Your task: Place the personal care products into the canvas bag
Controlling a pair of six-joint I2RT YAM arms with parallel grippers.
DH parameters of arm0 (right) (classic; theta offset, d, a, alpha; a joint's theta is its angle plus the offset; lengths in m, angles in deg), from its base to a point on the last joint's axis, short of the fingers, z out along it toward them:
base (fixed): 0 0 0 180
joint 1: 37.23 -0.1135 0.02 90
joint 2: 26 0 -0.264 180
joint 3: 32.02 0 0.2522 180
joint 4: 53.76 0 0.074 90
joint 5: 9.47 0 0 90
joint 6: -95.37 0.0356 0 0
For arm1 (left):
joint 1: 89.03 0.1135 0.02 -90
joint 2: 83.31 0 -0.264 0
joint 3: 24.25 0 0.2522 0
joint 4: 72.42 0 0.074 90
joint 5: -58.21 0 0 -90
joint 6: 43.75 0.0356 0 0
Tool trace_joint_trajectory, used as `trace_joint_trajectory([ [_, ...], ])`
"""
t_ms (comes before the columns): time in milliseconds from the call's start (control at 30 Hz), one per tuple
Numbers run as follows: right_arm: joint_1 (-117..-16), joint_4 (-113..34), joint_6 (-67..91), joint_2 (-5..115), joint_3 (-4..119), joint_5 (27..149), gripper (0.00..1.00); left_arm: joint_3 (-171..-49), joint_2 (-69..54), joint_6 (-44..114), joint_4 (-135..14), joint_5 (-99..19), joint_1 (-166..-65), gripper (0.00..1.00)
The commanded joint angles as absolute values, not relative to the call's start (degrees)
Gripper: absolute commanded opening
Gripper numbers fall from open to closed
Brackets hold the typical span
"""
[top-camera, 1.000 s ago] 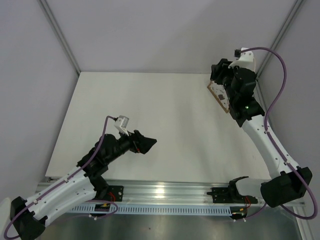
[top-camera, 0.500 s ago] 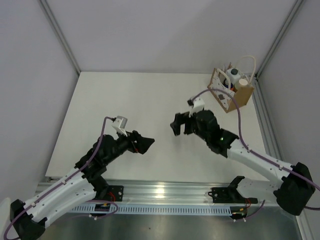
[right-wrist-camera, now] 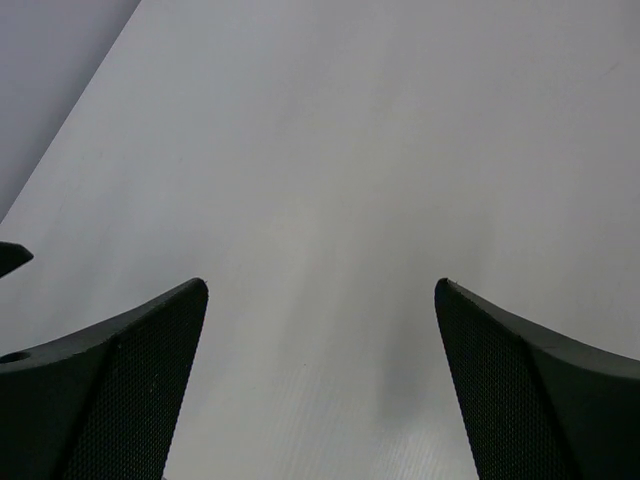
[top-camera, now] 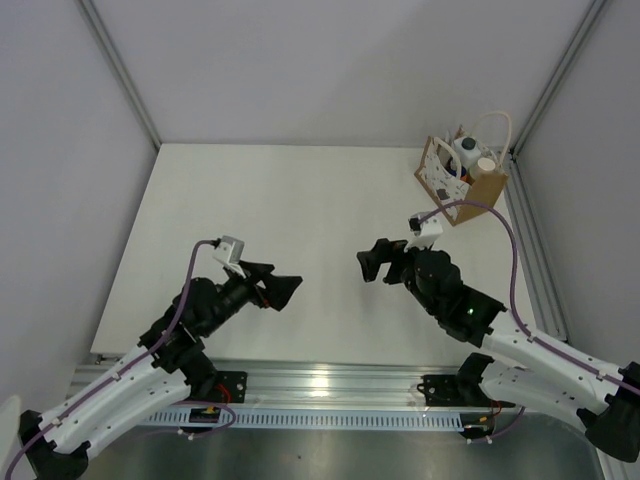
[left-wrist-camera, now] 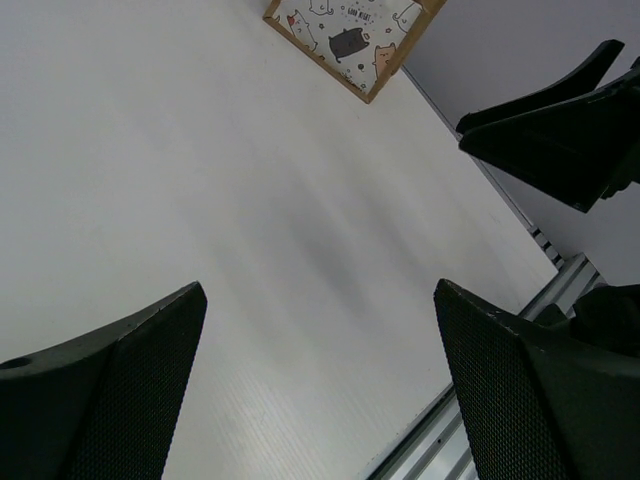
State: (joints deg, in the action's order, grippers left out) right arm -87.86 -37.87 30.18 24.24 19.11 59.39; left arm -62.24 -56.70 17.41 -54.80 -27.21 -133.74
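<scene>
Top external view: canvas bag (top-camera: 478, 192) stands upright at the far right corner of the counter (top-camera: 300, 200), white looped handles (top-camera: 497, 128) up. Two caps show at its mouth, the cream bottle (top-camera: 486, 163) and the blue-white capped bottle (top-camera: 466, 148), so both products look to be inside and the task reads as done. Left fingers (top-camera: 280, 288) and right fingers (top-camera: 373, 262) hover over mid-counter, tips facing each other, well apart from the bag, both spread wide and empty. Left wrist view: left fingers (left-wrist-camera: 120, 390) splayed to full width with bare counter between them; the bag's white printed panel (left-wrist-camera: 345, 35) sits at the far edge and the right fingers (left-wrist-camera: 550, 130) hang off to the right. Right wrist view: right fingers (right-wrist-camera: 120, 380) equally wide, nothing between them but bare counter – no product in sight. Handling, as a judgement: the bottles look small, light, rigid and smooth-sided, likely slippery – best pinched across the body below the cap. The bag looks soft and light, apt to tip or slide if nudged; steady it by a side wall.
</scene>
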Motion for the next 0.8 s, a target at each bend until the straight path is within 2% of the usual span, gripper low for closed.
trace_joint_trajectory([
  [0, -88.29, -36.22, 32.44, 20.94, 19.72, 52.41, 0.99, -65.34, -56.42, 19.79, -55.23, -26.07, -134.82, 0.99],
  [233, -88.29, -36.57, 30.42, 16.63, 18.31, 52.31, 1.0, -66.75, -54.22, 20.05, -54.62, -27.13, -136.4, 0.99],
  [767, -88.29, -37.62, 29.36, 16.8, 17.96, 54.78, 0.99, -66.31, -55.27, 20.14, -54.53, -26.51, -136.58, 0.99],
])
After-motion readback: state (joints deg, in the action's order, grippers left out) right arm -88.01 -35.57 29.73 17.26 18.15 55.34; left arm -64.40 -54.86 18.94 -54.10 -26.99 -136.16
